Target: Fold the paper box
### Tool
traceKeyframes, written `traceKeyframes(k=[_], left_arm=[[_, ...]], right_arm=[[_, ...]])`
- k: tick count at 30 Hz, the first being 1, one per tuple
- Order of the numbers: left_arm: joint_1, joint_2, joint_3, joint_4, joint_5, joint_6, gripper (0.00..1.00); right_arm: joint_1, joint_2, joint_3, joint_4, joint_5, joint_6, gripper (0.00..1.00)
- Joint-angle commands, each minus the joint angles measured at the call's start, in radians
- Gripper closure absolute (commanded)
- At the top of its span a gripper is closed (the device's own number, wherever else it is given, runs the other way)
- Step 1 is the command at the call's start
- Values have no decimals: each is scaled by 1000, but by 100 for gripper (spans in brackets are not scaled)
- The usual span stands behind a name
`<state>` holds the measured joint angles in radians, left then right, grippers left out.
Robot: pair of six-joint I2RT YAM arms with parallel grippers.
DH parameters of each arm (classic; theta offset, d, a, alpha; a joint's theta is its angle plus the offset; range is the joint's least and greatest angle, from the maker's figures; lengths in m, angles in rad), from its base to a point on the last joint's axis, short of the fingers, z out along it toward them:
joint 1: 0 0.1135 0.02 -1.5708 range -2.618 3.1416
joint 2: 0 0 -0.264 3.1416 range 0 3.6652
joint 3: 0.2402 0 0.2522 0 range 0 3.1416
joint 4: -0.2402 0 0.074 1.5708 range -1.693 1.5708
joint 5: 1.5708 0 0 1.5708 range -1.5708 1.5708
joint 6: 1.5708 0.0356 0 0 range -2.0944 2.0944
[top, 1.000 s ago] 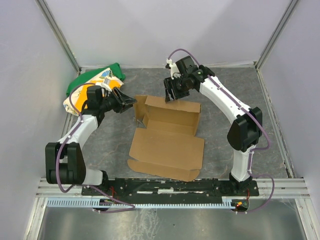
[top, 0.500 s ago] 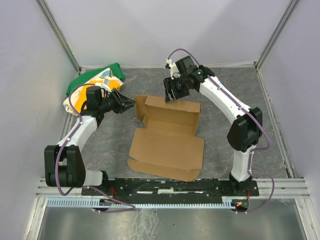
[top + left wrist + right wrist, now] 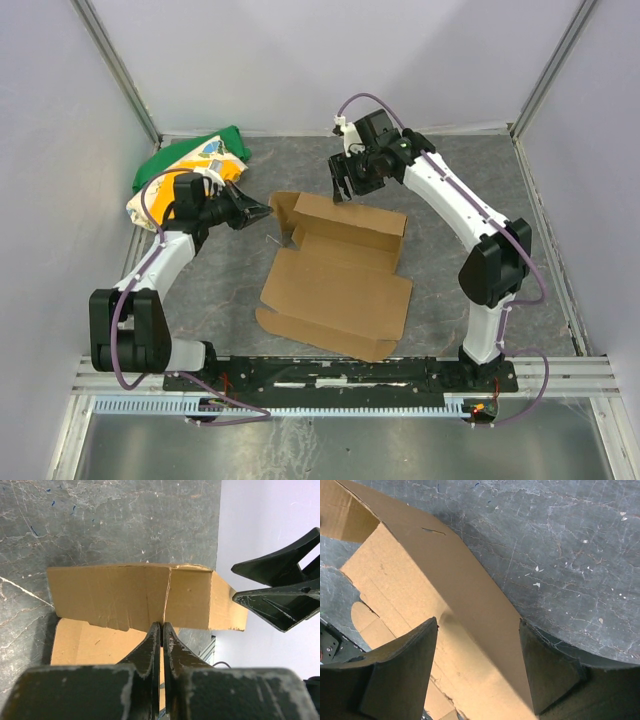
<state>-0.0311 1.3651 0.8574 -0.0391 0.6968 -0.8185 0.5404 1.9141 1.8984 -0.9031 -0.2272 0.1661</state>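
The paper box [image 3: 340, 285] is brown cardboard lying in the middle of the grey table, its front panel flat and its back wall and left side flap standing up. My left gripper [image 3: 262, 212] is shut, and its tips [image 3: 162, 626] touch the lower edge of the left flap [image 3: 130, 595] at a crease. I see no cardboard between the jaws. My right gripper [image 3: 343, 190] is open near the middle of the back wall. In the right wrist view its fingers [image 3: 477, 622] straddle the raised back wall [image 3: 445, 590] without touching it. The right fingers [image 3: 280, 600] also show past the flap.
A green, yellow and white cloth bundle [image 3: 190, 160] lies at the back left, just behind my left arm. Pale walls with metal corner posts [image 3: 120, 70] enclose the table. The arms' base rail [image 3: 340, 375] runs along the near edge.
My left gripper has closed from half open to shut at the left flap. The box has turned slightly and shifted right. My right gripper has opened a little wider.
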Motion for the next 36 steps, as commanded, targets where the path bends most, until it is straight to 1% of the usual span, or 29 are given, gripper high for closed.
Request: traceKeyframes(k=[1,8,14,17,18,19,21,22,24,25,26,27,28,29,30,31,33,34,36], left_arm=[[-5,-21,52,3,54,-15,97],[-6,-37,82,3,81,-19,97],[-5,-27,71,8,130,-52,97],[-5,-34,59,9,117,-55,97],[-6,-33,56,9,112,-57,97],[-5,-31,55,11,110,-59,97],[-6,-22,56,16,107,-64,97],[-5,-19,56,17,104,-63,97],[-6,-17,57,22,103,-60,97],[-6,-17,55,23,103,-60,97],[-6,-17,54,26,103,-57,97],[-6,-17,52,26,105,-53,97],[-6,-20,52,22,107,-47,97],[-6,-20,49,20,107,-41,97],[-7,-21,45,19,108,-35,97],[-6,-21,39,22,109,-32,97],[-6,-21,31,25,116,-27,97],[-6,-21,27,24,117,-26,97],[-6,-23,26,26,119,-24,97]], right_arm=[[-3,-52,23,7,26,-29,26],[-2,-35,27,5,19,-22,26],[-3,-22,23,6,-1,-8,27],[-1,-58,-5,46,46,12,28],[-1,-102,-34,88,49,22,29],[4,-144,-82,142,44,34,32],[37,-243,-196,290,24,43,44],[72,-290,-265,344,26,28,52],[164,-384,-446,477,19,14,74],[196,-434,-540,561,10,33,81],[220,-465,-619,642,2,48,85],[239,-483,-687,698,14,66,86],[252,-493,-753,750,31,87,85],[262,-497,-773,765,44,99,82],[269,-500,-796,779,61,118,79],[276,-507,-821,805,75,127,72],[286,-529,-886,878,136,126,63],[286,-538,-893,892,164,122,60],[286,-540,-864,873,171,88,58]])
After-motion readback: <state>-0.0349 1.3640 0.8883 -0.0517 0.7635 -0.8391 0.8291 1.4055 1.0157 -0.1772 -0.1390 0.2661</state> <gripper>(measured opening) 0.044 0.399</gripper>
